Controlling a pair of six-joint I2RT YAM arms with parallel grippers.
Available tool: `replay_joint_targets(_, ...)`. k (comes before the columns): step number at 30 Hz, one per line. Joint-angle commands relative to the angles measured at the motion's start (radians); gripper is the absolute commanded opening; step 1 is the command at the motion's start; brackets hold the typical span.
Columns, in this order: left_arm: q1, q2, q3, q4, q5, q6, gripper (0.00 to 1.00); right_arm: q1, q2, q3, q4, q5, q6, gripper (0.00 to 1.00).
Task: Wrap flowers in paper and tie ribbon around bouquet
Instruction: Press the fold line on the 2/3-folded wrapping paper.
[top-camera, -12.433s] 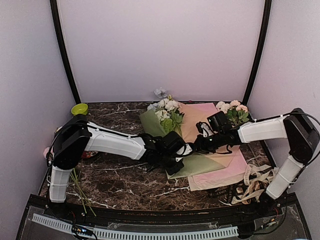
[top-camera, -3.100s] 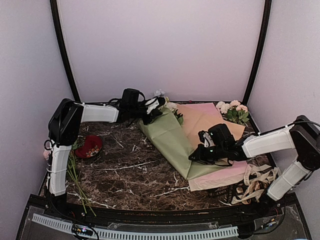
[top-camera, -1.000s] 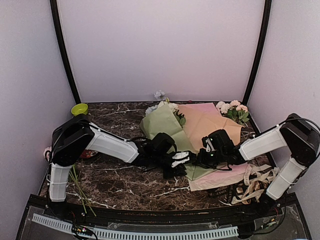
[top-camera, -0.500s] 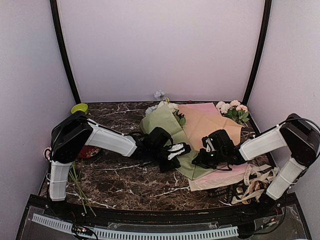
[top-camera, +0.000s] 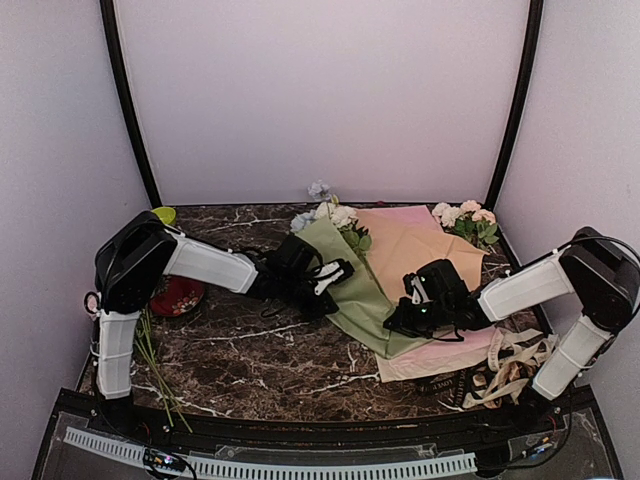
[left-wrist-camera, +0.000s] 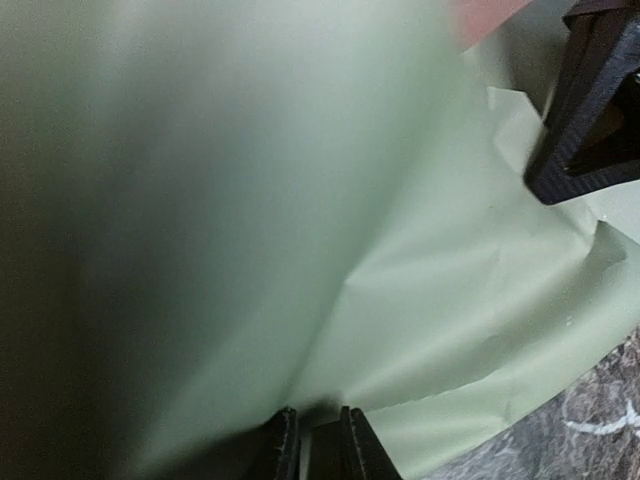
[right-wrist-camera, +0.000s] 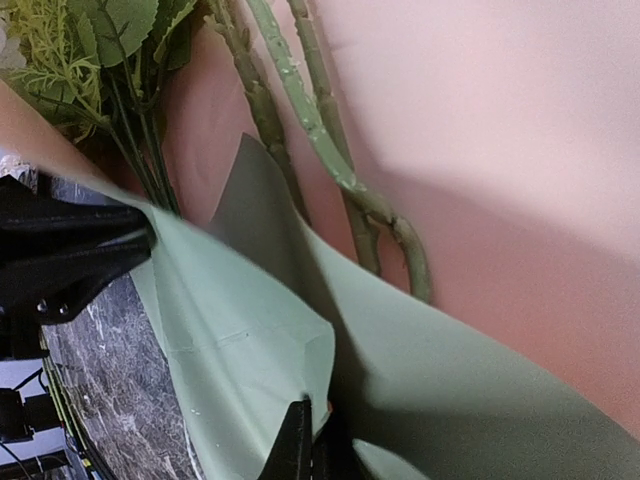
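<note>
Wrapping barely begun — left gripper (left-wrist-camera: 312, 442) part open, right gripper (right-wrist-camera: 308, 440) clamping the paper (top-camera: 362, 300) edge, flowers (top-camera: 338, 214) partly covered — tying remains.

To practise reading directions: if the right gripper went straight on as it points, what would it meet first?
The paper held in the right gripper; beyond that fold, likely the flowers' stems, depth unclear.

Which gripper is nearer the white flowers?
Left. The left gripper is at the paper just in front of the white flowers; the right gripper is farther off, at the paper's near corner.
</note>
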Motion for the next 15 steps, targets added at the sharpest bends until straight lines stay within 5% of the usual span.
replay_joint_targets(1,0.057,-0.047,-0.048,-0.082,-0.088,0.001,0.16,-0.005,0.005,-0.020,-0.061,0.001,-0.013,0.00)
replay_joint_targets(15,0.185,-0.082,-0.083,-0.065,-0.145,0.017,0.16,-0.005,0.007,-0.010,-0.079,0.000,-0.017,0.00)
